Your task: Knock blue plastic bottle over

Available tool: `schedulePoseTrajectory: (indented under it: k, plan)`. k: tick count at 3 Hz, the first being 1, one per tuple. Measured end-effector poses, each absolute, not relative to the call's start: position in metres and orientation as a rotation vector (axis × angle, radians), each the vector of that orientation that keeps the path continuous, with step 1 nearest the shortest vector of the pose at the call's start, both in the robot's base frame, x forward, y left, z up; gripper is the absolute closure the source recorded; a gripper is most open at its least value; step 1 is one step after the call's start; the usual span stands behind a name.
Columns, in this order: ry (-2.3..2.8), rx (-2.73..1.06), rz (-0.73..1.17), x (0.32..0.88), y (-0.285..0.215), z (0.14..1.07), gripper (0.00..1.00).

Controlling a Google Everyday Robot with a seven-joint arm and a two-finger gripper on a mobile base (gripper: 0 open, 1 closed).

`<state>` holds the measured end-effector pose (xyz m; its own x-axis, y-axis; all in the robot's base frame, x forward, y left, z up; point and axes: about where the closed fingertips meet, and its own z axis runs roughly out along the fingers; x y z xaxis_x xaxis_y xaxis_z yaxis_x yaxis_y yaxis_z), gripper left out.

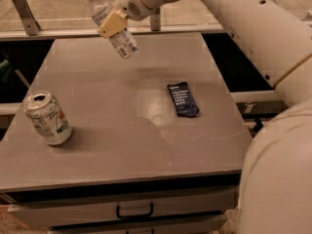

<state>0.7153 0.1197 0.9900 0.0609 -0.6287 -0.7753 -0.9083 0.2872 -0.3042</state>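
Note:
The blue plastic bottle (124,41) is a small clear bottle with a white cap and a pale printed label. It hangs tilted in the air over the far middle of the grey table (122,145), cap pointing up and left. My gripper (112,24) is shut around the bottle's middle, with a tan finger pad (111,22) across its front. The white arm reaches in from the right side of the view.
A silver-green soda can (48,118) stands upright near the table's left edge. A flat dark blue packet (183,99) lies right of centre. A railing and glass run behind the table's far edge. A drawer with a dark handle (134,210) sits under the front edge.

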Motion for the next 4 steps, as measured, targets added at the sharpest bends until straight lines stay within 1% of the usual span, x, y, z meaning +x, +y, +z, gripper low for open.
schedulePoseTrajectory:
  k: [1, 2, 3, 4]
  plan:
    - [1.769, -1.498, 0.322, 0.7, 0.095, 0.975, 1.0]
    - [1.859, -1.593, 0.293, 0.688, 0.09, 0.948, 1.0]
    - [1.953, -1.701, 0.298, 0.681, 0.091, 0.907, 0.75]
    - [1.987, -1.749, 0.31, 0.678, 0.093, 0.888, 0.52]
